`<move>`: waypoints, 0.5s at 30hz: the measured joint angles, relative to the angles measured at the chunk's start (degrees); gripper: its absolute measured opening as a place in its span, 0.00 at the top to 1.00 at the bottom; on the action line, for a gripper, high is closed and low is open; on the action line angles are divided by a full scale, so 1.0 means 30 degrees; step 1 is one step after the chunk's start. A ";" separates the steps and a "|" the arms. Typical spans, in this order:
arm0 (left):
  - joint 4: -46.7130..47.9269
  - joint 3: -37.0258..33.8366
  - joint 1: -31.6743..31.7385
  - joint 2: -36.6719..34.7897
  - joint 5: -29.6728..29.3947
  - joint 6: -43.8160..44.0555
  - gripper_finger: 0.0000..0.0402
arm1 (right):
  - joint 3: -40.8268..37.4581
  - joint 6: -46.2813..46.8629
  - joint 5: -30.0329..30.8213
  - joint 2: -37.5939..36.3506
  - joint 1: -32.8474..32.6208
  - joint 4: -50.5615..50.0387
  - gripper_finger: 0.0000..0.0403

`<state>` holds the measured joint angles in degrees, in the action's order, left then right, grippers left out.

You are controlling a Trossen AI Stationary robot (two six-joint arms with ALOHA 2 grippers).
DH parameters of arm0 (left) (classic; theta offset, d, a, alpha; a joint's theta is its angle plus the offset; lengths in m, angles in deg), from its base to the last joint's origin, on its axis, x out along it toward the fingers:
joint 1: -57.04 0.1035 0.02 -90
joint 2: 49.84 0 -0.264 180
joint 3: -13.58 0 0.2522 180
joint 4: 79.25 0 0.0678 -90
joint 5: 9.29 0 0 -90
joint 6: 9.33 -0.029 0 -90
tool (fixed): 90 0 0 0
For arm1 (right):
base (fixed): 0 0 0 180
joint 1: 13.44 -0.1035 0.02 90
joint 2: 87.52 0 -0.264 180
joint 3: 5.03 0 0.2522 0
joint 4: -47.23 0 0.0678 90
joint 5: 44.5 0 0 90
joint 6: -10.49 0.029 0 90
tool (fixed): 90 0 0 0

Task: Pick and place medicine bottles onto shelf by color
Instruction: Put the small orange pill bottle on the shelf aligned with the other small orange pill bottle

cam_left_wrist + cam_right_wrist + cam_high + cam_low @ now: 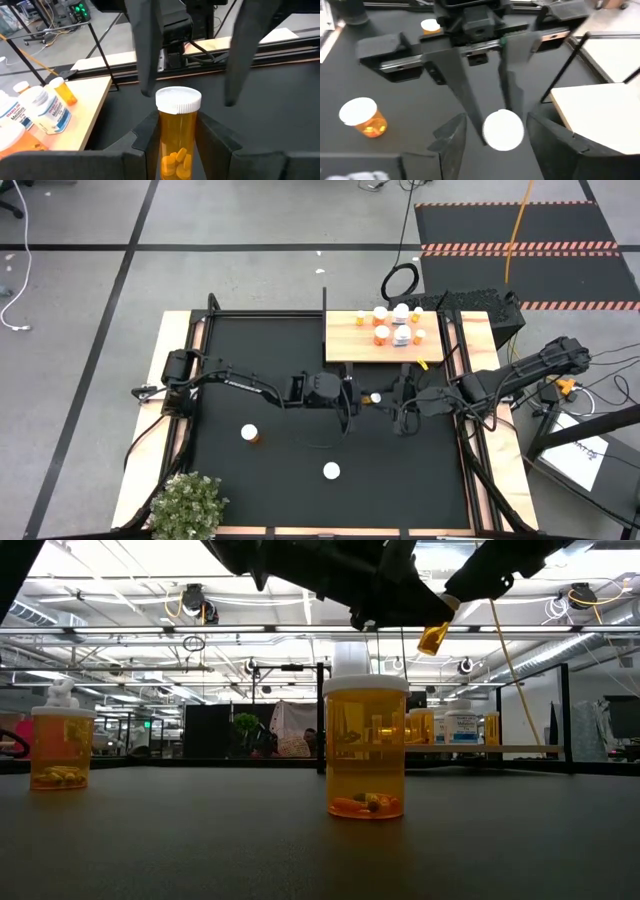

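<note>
Grasping a white-capped orange plastic bottle beside the pale wooden shelf, the left gripper seemingly offers it to the released, straddling right gripper.

Glossy orange plastic medicine bottles, pale wood shelf, matt black mat.

A leafy green plant sits at the near left corner of the bench, beside the black mat. On the grey floor beyond lie a coiled black cable and a dark hazard-striped mat.
</note>
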<state>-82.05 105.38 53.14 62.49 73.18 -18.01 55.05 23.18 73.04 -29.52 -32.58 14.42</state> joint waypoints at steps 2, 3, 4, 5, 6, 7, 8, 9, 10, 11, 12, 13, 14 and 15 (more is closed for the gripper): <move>0.0007 0.0000 -0.0008 0.0000 0.0000 -0.0008 0.72 | 0.0000 -0.0045 0.0477 0.0000 -0.0004 -0.0054 0.51; 0.0002 0.0000 0.0002 0.0000 0.0000 -0.0013 0.72 | -0.0001 -0.0063 0.0646 0.0000 -0.0003 -0.0083 0.51; -0.0005 0.0000 0.0007 0.0000 0.0000 -0.0018 0.72 | -0.0036 -0.0117 0.0802 0.0000 0.0003 -0.0102 0.51; -0.0007 0.0000 0.0007 0.0000 0.0000 -0.0019 0.72 | -0.0098 -0.0124 0.0818 0.0020 0.0003 -0.0168 0.51; -0.0007 0.0000 0.0007 0.0000 0.0000 -0.0026 0.72 | -0.0146 -0.0130 0.0830 0.0095 0.0003 -0.0185 0.51; 0.0000 0.0000 0.0007 0.0000 0.0000 -0.0037 0.72 | -0.0184 -0.0190 0.0828 0.0182 -0.0001 -0.0187 0.51; 0.0000 0.0000 0.0007 0.0000 0.0000 -0.0037 0.72 | -0.0214 -0.0280 0.0818 0.0267 -0.0004 -0.0199 0.51; -0.0002 0.0000 0.0007 0.0000 0.0000 -0.0042 0.72 | -0.0219 -0.0364 0.0818 0.0363 -0.0004 -0.0219 0.52; 0.0006 0.0000 0.0007 0.0000 -0.0007 -0.0037 0.72 | -0.0219 -0.0482 0.0818 0.0476 -0.0004 -0.0143 0.52; 0.0051 0.0000 0.0007 0.0000 -0.0007 -0.0044 0.72 | -0.0219 -0.0570 0.0818 0.0588 0.0002 -0.0050 0.53; 0.0080 0.0000 0.0007 0.0000 -0.0007 -0.0051 0.72 | -0.0219 -0.0660 0.0818 0.0704 0.0013 0.0060 0.54; 0.0100 0.0000 0.0007 0.0000 -0.0013 -0.0051 0.72 | -0.0219 -0.0782 0.0811 0.0818 0.0035 0.0215 0.55; 0.0135 0.0000 0.0007 0.0000 -0.0012 -0.0069 0.72 | -0.0219 -0.0908 0.0793 0.0912 0.0085 0.0357 0.56; 0.0187 0.0000 0.0007 0.0000 -0.0019 -0.0117 0.72 | -0.0219 -0.0968 0.0786 0.0959 0.0129 0.0411 0.57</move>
<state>-81.49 105.38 53.16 62.49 73.12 -18.36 54.40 20.28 75.40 -26.64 -32.20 15.65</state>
